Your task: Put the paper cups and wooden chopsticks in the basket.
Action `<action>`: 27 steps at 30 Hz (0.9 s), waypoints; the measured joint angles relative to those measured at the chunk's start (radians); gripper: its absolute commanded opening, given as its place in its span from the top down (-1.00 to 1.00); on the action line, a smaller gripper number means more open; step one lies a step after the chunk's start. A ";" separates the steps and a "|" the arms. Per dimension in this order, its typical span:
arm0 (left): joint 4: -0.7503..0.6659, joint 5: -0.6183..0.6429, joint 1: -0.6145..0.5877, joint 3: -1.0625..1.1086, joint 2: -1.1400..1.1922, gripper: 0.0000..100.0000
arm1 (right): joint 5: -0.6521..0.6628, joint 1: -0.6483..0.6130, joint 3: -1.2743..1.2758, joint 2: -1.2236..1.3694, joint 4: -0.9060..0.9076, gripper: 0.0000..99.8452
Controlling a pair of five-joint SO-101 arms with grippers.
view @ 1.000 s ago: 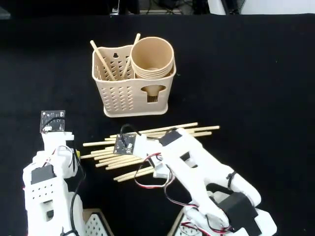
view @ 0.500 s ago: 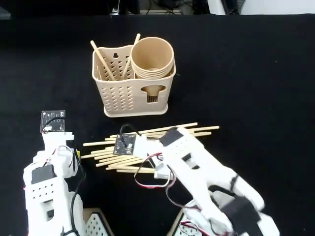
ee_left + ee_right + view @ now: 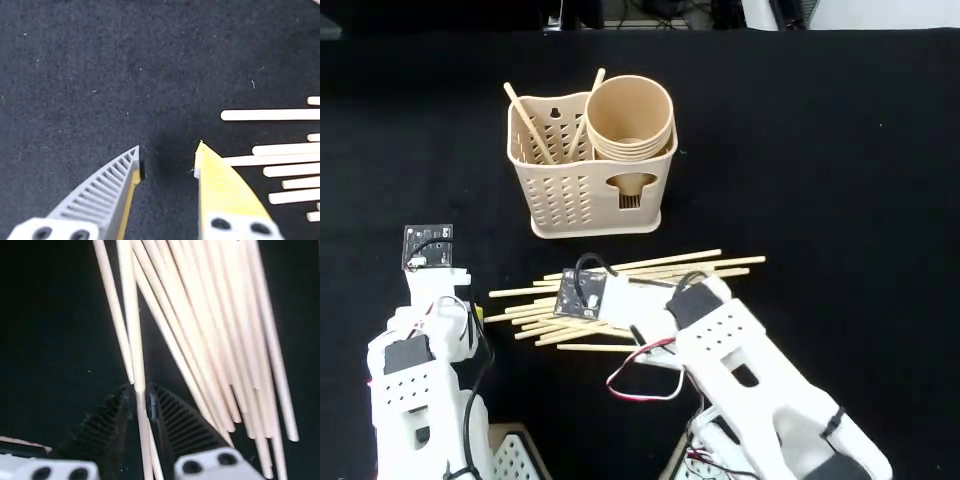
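Note:
The beige perforated basket (image 3: 582, 190) stands at the back of the black table. Stacked paper cups (image 3: 630, 112) sit in one of its compartments, and two wooden chopsticks (image 3: 528, 122) lean in the other. A loose pile of chopsticks (image 3: 640, 272) lies in front of the basket. My right arm (image 3: 720, 340) reaches over this pile. My right gripper (image 3: 140, 390) is shut on a single chopstick (image 3: 131, 315) beside the rest of the pile (image 3: 210, 330). My left gripper (image 3: 167, 147) hangs open over bare cloth, with chopstick ends (image 3: 280, 150) just off to one side.
My left arm (image 3: 420, 340) stands at the front left of the table. One chopstick (image 3: 595, 347) lies apart at the near edge of the pile. Black cloth (image 3: 820, 180) stretches to the right of the basket and pile.
My right arm has lifted a little and turned slightly over the pile. The nearest chopsticks turned from slanted to lying level. The left arm has kept still.

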 measured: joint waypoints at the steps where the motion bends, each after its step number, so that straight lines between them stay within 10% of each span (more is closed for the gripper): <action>1: 0.000 0.000 0.000 0.000 0.000 0.62 | -0.005 0.000 0.009 0.017 -0.012 0.76; 27: 0.000 -0.002 0.000 0.000 0.000 0.62 | -0.011 -0.078 -0.049 0.295 -0.084 0.98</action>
